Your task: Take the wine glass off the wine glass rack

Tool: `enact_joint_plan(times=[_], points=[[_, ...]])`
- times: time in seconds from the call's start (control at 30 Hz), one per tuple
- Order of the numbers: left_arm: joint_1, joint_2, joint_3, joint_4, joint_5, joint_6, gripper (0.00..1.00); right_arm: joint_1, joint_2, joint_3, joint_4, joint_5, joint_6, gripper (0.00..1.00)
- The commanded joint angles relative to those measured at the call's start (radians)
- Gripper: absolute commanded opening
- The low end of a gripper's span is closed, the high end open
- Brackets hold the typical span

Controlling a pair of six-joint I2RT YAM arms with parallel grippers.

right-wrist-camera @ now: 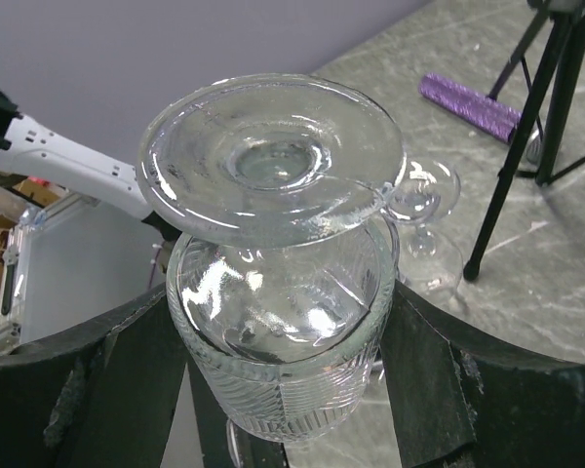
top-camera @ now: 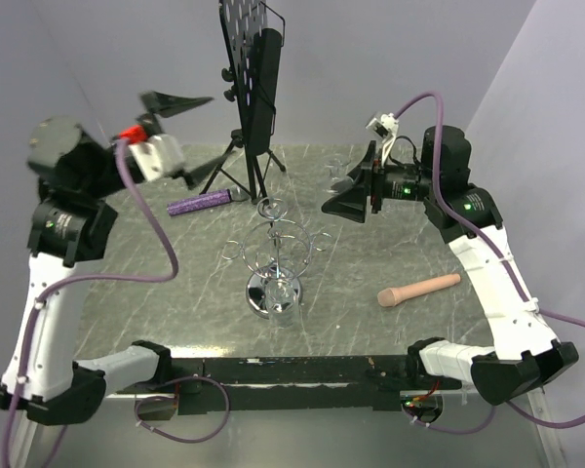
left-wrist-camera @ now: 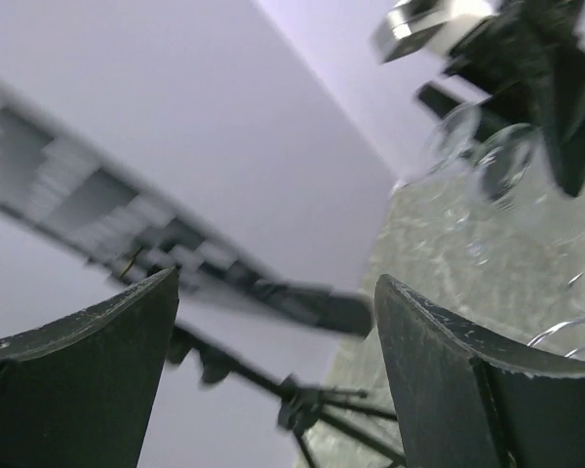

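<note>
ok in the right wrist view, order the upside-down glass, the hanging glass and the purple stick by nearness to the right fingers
1. upside-down glass, held between the right fingers.
2. hanging glass, on the rack just beyond, to the right.
3. purple stick, farthest, upper right.

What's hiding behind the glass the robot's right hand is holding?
A second glass hangs on the rack behind the wine glass in the right gripper. The held glass's foot covers its left edge, and whatever lies straight behind the bowl cannot be made out.
</note>
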Motion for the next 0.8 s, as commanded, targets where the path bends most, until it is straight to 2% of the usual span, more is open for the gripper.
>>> enact_joint_plan(times=[0.0,0.13,0.33,0.4,0.47,0.57,0.67,0.77], points=[[-0.189,0.003,0.047,-0.020,-0.147,0.112,0.85,0.012,-0.021,0.065,0.103,-0.045,0.036,0.23],[-0.400,0.006,0.053,-0.061,-0.277,0.199,0.84,0.010,-0.026,0.065,0.103,-0.043,0.037,0.23],[-0.548,0.040,0.023,-0.156,-0.425,0.311,0.82,0.016,-0.031,0.051,0.118,-0.046,0.043,0.23],[-0.586,0.093,0.061,-0.196,-0.499,0.309,0.76,0.019,-0.028,0.048,0.124,-0.055,0.045,0.23],[-0.620,0.138,0.078,-0.180,-0.582,0.289,0.75,0.023,-0.029,0.042,0.121,-0.061,0.039,0.23],[-0.664,0.156,0.058,-0.155,-0.680,0.354,0.71,0.027,-0.041,0.027,0.107,-0.071,0.028,0.23],[-0.694,0.175,0.050,-0.149,-0.722,0.423,0.62,0.033,-0.052,0.008,0.106,-0.075,0.031,0.23],[-0.703,0.199,0.055,-0.147,-0.728,0.437,0.58,0.044,-0.054,-0.001,0.123,-0.072,0.039,0.23]])
